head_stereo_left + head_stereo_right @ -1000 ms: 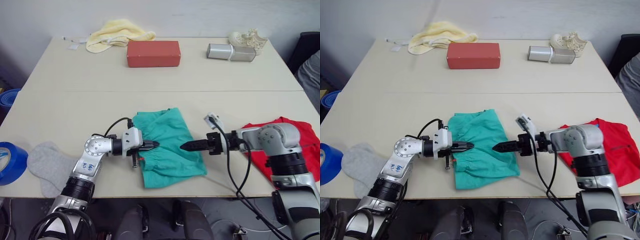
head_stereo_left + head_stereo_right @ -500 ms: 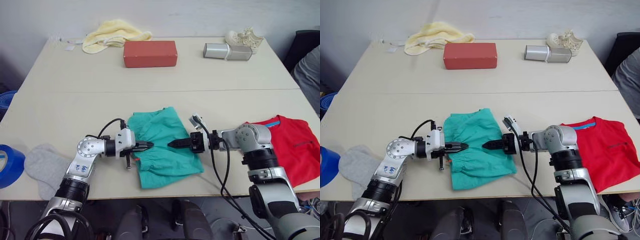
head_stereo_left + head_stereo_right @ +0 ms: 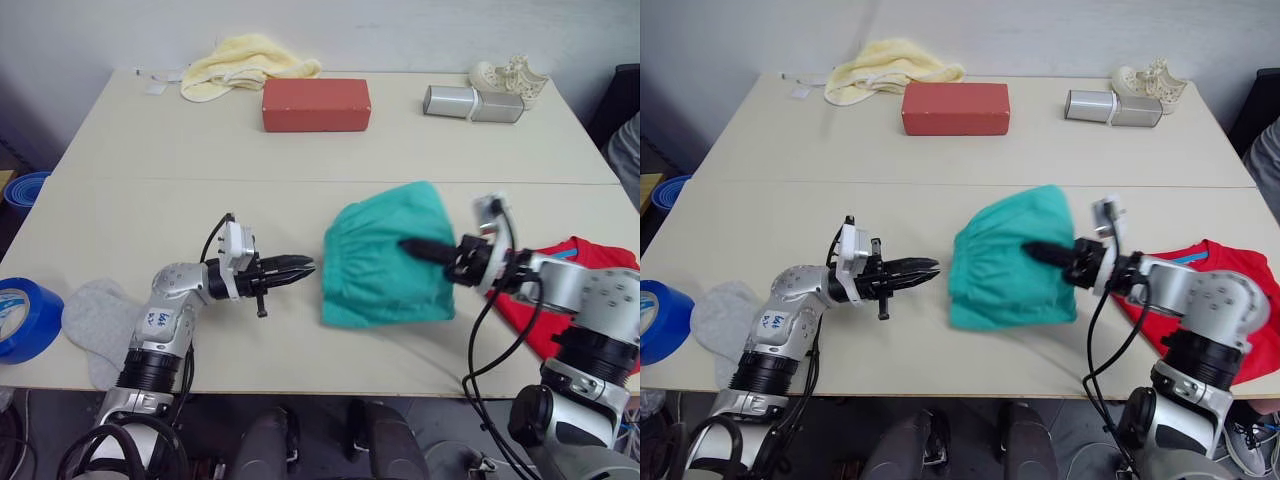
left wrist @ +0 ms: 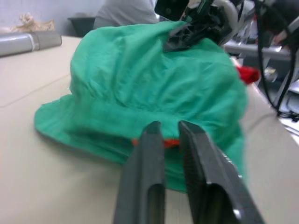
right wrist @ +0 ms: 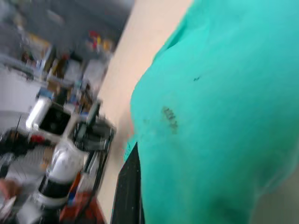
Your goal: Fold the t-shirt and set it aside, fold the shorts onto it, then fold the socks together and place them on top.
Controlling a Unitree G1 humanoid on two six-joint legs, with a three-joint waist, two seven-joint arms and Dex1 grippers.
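Left eye view: my right claw point(image 3: 412, 245) gripped the shorts point(image 3: 385, 268), lifted beside the t-shirt point(image 3: 600, 275); limp, light fabric, best pinched at the folded hem. Left wrist view: my left claw point(image 4: 168, 133) was closed, empty.

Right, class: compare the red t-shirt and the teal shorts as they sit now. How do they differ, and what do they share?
The shorts are bunched and partly lifted, hanging from the right gripper; the t-shirt lies flat at the table's right edge. The shorts show in full, while the right arm hides much of the t-shirt. The shorts are teal, the t-shirt bright red. Both are soft garments on the near table.
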